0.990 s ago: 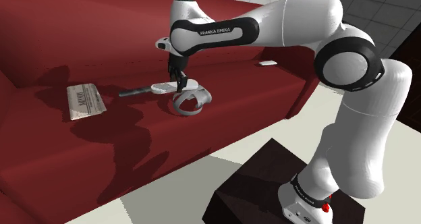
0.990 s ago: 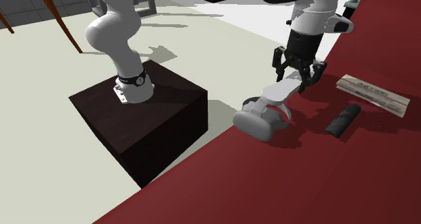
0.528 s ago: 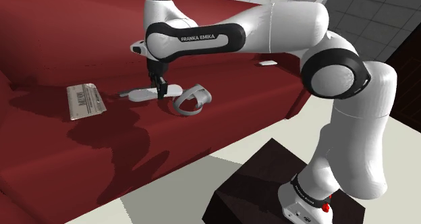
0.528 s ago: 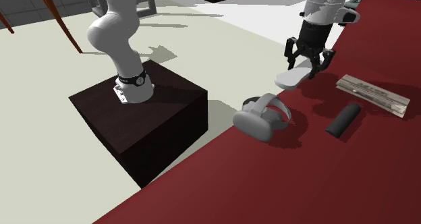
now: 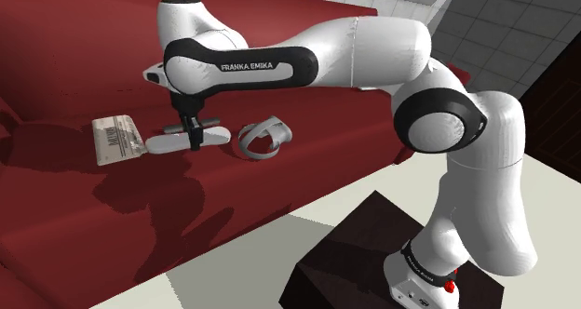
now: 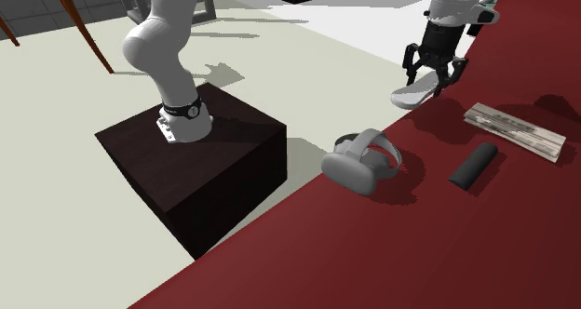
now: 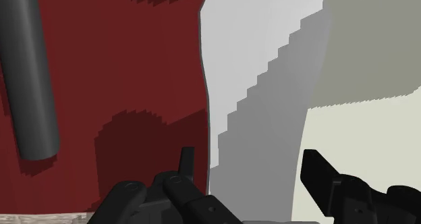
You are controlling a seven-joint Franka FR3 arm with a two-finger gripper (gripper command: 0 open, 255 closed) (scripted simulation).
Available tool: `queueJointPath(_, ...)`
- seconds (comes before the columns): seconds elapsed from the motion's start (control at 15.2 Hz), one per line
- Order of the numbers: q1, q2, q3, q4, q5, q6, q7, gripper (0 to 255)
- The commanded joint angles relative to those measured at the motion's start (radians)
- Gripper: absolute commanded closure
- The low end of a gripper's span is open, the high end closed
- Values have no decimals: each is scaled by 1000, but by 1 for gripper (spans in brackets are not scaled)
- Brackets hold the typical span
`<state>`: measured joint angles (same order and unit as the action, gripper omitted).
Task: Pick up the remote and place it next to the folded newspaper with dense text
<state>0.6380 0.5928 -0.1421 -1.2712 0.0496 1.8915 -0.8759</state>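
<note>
Gripper [image 5: 194,136] pinches the white remote [image 5: 177,141]: jaws closed across its width, the remote's body running out beyond the fingertips [image 7: 187,156]. Remote held level over red sofa seat [image 5: 279,181], close to folded newspaper [image 5: 116,140]. White headset [image 5: 263,138] and dark cylinder [image 6: 473,164] lie nearby.

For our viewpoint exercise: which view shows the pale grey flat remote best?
The shoulder view: the pale grey flat remote shows nearly full length in the claw. The second exterior view shows it foreshortened; the wrist view crops it.
</note>
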Motion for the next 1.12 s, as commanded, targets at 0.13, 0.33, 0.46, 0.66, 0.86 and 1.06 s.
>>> queueJointPath(0.13,2,15,2,-30,1,46,3,255)
queueJointPath(0.33,3,25,2,-55,3,81,3,255)
queueJointPath(0.46,3,32,3,-71,4,104,3,255)
queueJointPath(0.66,3,44,4,-92,5,137,2,255)
queueJointPath(0.86,3,49,5,-99,6,149,2,255)
queueJointPath(1.06,3,50,5,-99,6,149,2,255)
